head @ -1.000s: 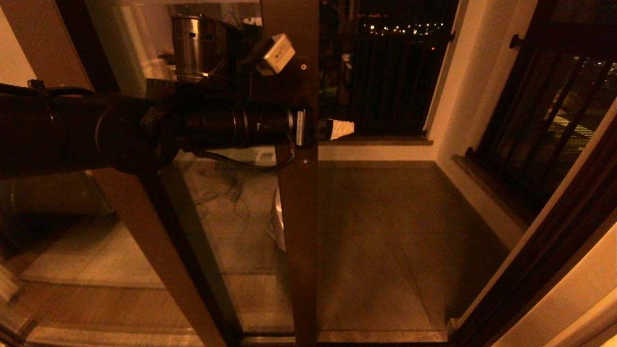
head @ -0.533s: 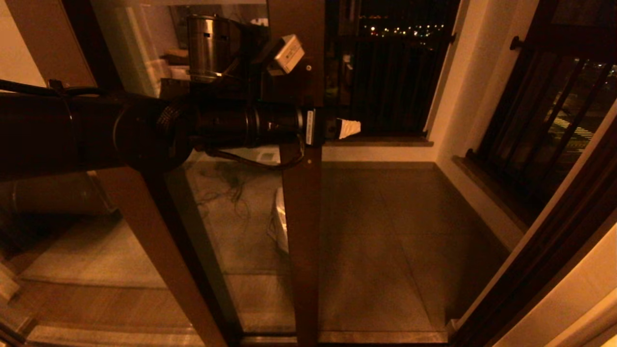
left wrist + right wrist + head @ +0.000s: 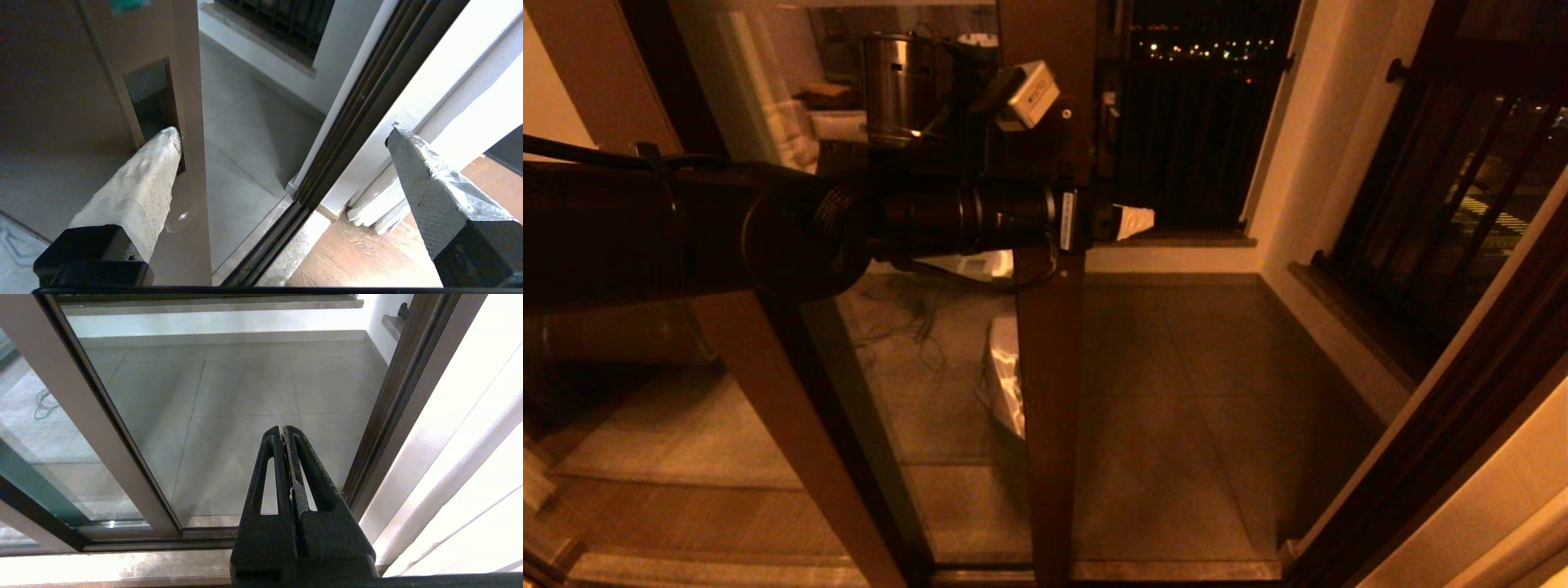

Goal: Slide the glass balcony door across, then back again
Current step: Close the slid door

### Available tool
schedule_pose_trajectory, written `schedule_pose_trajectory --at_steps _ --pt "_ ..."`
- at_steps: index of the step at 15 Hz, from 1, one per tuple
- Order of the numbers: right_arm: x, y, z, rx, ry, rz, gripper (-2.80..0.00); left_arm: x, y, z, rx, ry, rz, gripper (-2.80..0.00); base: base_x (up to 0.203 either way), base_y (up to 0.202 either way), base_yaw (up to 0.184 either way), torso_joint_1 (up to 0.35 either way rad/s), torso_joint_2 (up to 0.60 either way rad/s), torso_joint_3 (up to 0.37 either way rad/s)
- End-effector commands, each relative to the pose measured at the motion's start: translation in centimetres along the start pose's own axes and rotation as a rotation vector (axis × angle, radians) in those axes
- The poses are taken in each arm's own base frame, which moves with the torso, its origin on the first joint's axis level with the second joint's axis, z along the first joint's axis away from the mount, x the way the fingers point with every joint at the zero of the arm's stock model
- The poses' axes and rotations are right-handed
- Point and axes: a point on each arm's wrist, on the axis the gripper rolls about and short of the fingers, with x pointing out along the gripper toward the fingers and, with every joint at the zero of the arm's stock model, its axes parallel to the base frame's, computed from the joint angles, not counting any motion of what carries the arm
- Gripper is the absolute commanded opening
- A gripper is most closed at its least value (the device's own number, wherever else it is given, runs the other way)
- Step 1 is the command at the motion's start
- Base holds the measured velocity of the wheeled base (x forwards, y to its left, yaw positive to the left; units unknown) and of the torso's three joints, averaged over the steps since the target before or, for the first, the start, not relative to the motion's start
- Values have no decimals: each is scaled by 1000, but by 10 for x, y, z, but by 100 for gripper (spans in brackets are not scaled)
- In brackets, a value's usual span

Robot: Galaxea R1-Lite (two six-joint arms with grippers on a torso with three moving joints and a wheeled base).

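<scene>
the glass balcony door [image 3: 1049, 343] stands left of centre in the head view, its wide reddish-brown stile running from top to floor, with the doorway open to its right onto the tiled balcony floor [image 3: 1176, 392]. the left arm reaches in level from the left across the glass, and the left claw [image 3: 1107, 222] sits at the stile, spread wide and gripping nothing. in the left wrist view one wrapped finger [image 3: 143, 192] has its tip tucked into the dark recessed handle slot [image 3: 153, 102] of the stile, touching its edge, while the other finger [image 3: 429, 183] hangs well apart in the open doorway, near the dark door track frame [image 3: 347, 122]. the right claw [image 3: 284, 430] is parked low, pressed closed and empty, pointing nearly level toward the doorway beside the plain brown post [image 3: 81, 416] of the other panel.
</scene>
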Motion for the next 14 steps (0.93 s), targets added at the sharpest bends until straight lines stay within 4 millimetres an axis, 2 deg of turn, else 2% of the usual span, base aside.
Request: schedule_pose_trajectory --at_steps 1,4,14 --pt "0 0 0 0 1 1 -280 7 -4 -6 -6 22 -9 0 0 0 0 0 0 0" --pt "0 0 0 0 2 1 -280 21 -11 -4 3 3 10 0 0 0 0 0 0 0" --pt "0 0 0 0 1 1 -280 40 -25 -9 10 3 -28 0 0 0 0 0 0 0"
